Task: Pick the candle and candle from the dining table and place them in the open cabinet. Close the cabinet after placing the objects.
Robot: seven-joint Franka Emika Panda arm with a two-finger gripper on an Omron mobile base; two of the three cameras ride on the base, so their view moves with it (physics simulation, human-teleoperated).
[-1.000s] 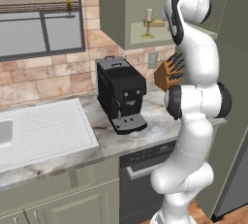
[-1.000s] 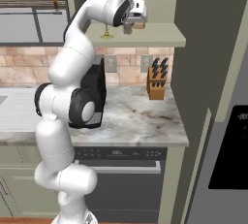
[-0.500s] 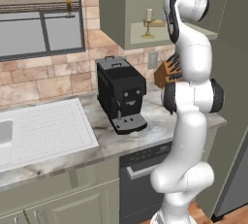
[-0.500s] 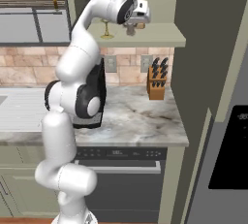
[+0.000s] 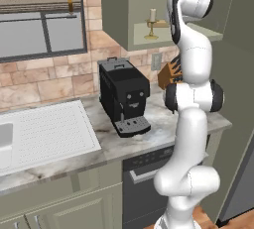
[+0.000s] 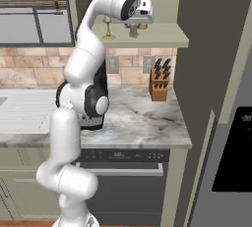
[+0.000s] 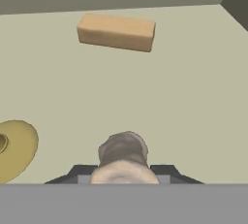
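My gripper [image 6: 133, 32] is up inside the open sage-green cabinet [image 6: 165, 38], just above its shelf, and is shut on the stubby pale-grey candle [image 7: 123, 151]. In the hand view that candle sits between my fingertips, close over the pale shelf floor. The cream candle on its gold stemmed holder [image 5: 151, 23] stands upright on the shelf to the left of my hand [image 6: 107, 26]; its round gold foot [image 7: 14, 148] shows at the hand view's left edge. The cabinet's door [image 6: 206, 49] stands open on the right. The dining table is out of view.
A tan block [image 7: 116, 32] lies further back on the shelf. Below, the marble counter [image 6: 142, 123] carries a black coffee machine [image 5: 124, 96] and a knife block [image 6: 159, 81]. A white sink drainer [image 5: 44, 134] is left, a dishwasher [image 6: 123, 182] below, a dark fridge [image 6: 234, 152] right.
The arm has shifted slightly to the right over the shelf, still gripping the stubby candle. The candle on the gold holder has stayed put.
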